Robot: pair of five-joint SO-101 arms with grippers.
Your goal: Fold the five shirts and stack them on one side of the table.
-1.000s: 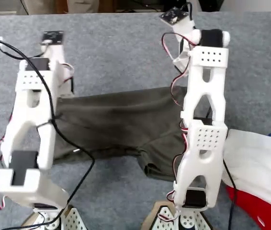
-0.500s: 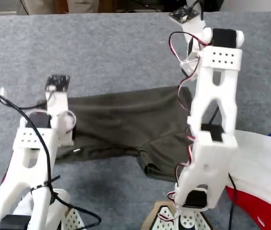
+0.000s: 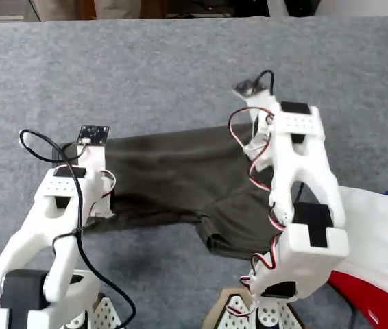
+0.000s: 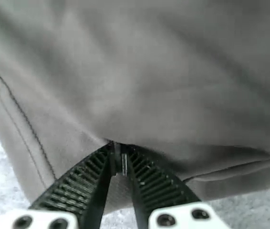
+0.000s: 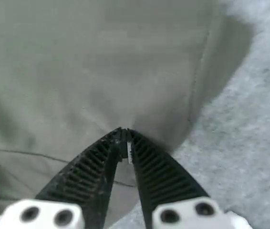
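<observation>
jaws clamp wrinkled olive shirt (image 3: 173,178)

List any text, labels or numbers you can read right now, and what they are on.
None readable. The olive shirt is plain cloth and stitching in both wrist views; the white shirt and the grey table cover carry no legible print.
</observation>
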